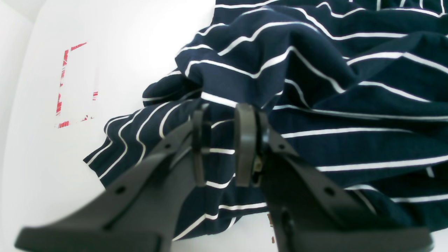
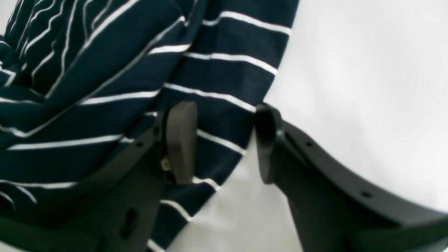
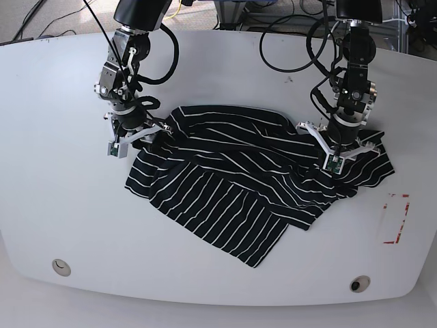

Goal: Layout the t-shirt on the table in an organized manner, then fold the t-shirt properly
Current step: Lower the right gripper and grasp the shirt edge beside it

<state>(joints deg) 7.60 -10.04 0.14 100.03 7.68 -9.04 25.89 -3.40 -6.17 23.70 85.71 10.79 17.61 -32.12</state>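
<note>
The dark navy t-shirt (image 3: 232,184) with thin white stripes lies crumpled and folded over itself across the middle of the white table (image 3: 68,205). My left gripper (image 3: 345,156) is above its bunched right end. In the left wrist view the left gripper (image 1: 220,112) stands open by a narrow gap, tips above rumpled t-shirt (image 1: 350,105) cloth; a pinch does not show. My right gripper (image 3: 133,133) is at the shirt's upper left corner. In the right wrist view that gripper (image 2: 224,115) is open wide, straddling the t-shirt (image 2: 87,87) edge, one finger over cloth and the other over bare table.
A red-outlined rectangle mark (image 3: 395,219) lies right of the shirt, also in the left wrist view as the rectangle mark (image 1: 75,84). Two small round fittings (image 3: 61,266) (image 3: 360,283) sit near the table's front edge. Cables run behind the table's far edge.
</note>
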